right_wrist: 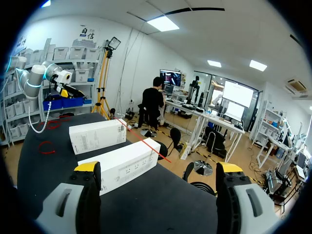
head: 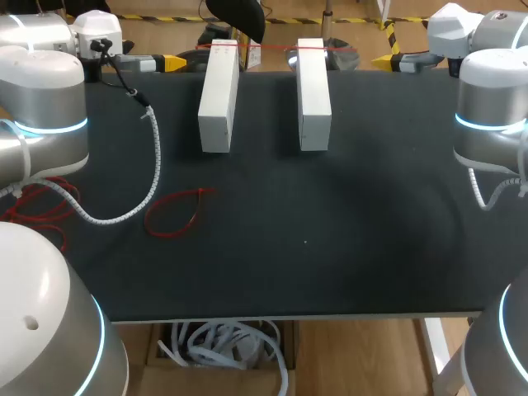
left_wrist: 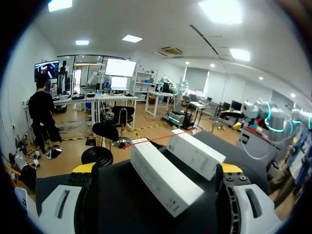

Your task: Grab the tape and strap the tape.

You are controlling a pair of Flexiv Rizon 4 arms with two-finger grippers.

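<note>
Two long white boxes lie side by side at the table's far middle, the left box [head: 219, 95] and the right box [head: 313, 92]. A thin red tape [head: 272, 47] runs straight across their far ends. A second red tape lies as a loose loop [head: 176, 212] on the black table, left of centre. My left gripper [head: 161, 62] hovers open at the far left corner, with the boxes [left_wrist: 163, 178] and the stretched tape [left_wrist: 156, 139] ahead of its fingers. My right gripper [head: 388, 60] is open at the far right corner, facing the boxes [right_wrist: 122, 165], the tape [right_wrist: 144, 141] and the distant loop [right_wrist: 47, 147].
The left arm's white spiral cable [head: 153, 157] hangs over the table's left part near the loop. More red straps [head: 33, 206] lie bunched at the left edge. The black tabletop [head: 330, 239] spreads wide in front of the boxes.
</note>
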